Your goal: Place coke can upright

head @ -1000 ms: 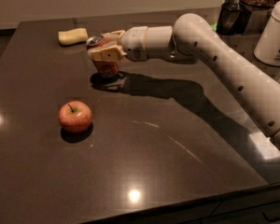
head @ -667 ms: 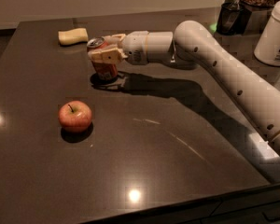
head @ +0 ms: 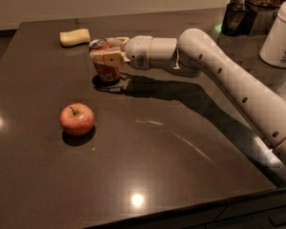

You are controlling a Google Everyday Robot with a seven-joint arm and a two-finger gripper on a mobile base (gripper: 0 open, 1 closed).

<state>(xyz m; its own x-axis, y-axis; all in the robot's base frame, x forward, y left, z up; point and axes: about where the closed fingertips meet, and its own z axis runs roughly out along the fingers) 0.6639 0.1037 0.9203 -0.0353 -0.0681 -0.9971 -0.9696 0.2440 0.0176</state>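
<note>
The coke can (head: 105,70), red with a silver top, stands upright on the dark table (head: 171,147) at the back left. My gripper (head: 106,50) reaches in from the right, its tan fingers (head: 108,58) on either side of the can's upper part and opening. The can's base rests on or just above the table. The white arm (head: 229,75) runs back to the right edge of the view.
A red apple (head: 76,119) sits in front of the can, to the left. A yellow sponge (head: 75,36) lies behind the can near the far edge. A white jar (head: 281,32) and a dark container (head: 236,18) stand at the back right.
The arm has shifted slightly left and the gripper is opening around the can. The can stays upright at the same spot.
</note>
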